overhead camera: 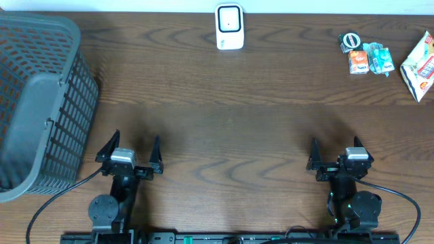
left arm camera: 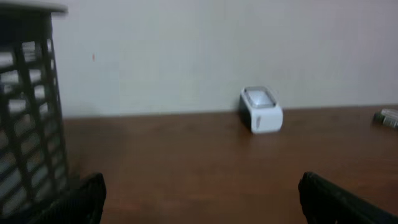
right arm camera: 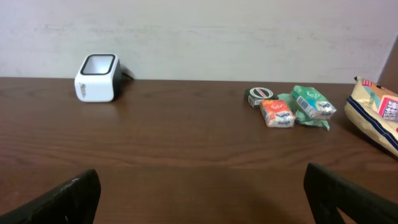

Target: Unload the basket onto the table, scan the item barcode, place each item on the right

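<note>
A white barcode scanner (overhead camera: 229, 27) stands at the middle of the table's far edge, also seen in the left wrist view as the scanner (left arm camera: 261, 110) and in the right wrist view as the scanner (right arm camera: 97, 78). The items lie at the far right: a round green tin (overhead camera: 350, 41), an orange packet (overhead camera: 358, 62), a teal packet (overhead camera: 380, 59) and a snack bag (overhead camera: 420, 66). My left gripper (overhead camera: 134, 146) and right gripper (overhead camera: 336, 152) are raised above the table near the front edge, both open with nothing between their fingers and far from the items.
A grey plastic basket (overhead camera: 34, 102) fills the left side of the table, just left of my left gripper. Bare brown wood (overhead camera: 230, 129) lies between the grippers and the scanner. A pale wall backs the table.
</note>
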### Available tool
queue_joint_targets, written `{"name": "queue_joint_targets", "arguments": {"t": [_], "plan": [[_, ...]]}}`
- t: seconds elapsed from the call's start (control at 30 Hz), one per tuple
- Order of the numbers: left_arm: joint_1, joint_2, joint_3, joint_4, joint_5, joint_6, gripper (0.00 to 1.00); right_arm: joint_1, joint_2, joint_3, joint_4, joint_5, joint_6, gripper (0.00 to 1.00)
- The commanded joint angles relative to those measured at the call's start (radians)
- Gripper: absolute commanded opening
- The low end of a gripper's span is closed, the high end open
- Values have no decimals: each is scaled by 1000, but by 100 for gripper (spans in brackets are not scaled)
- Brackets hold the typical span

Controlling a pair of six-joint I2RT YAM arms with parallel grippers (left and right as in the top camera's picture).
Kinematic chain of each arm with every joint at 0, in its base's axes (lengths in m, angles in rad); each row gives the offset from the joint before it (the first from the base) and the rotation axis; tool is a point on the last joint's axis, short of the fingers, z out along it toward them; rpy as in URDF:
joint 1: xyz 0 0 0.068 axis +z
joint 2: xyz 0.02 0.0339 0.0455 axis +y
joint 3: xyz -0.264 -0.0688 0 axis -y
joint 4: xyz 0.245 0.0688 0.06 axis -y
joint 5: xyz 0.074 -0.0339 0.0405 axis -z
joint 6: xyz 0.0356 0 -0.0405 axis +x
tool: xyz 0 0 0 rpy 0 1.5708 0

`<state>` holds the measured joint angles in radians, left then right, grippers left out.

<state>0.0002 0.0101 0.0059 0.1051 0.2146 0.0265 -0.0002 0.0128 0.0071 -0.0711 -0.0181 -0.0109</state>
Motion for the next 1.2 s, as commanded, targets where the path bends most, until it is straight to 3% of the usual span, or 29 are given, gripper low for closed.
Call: {"name": "queue_joint_targets", "arguments": {"t": [0.0,0.1,0.37,0.8,0.93,1.17], "plan": [[9,-9,-2,-64,-82,-48,98,8,0,-2,-5,8,10,99],[11,-9,-2,-132,-134,-120,98,8,0,-2,-5,9,10,99],[11,-9,-2,-169,-134,-121,98,8,0,-2,-5,8,10,99],[11,-9,-2,-169,-86,-59,98,8,0,-2,-5,8,10,99],[11,-9,-2,-163,-4,37,98,8,0,-2,-5,8,10,99],[11,-9,-2,-165,-25,14,98,8,0,-2,-4,8,10,99]]}}
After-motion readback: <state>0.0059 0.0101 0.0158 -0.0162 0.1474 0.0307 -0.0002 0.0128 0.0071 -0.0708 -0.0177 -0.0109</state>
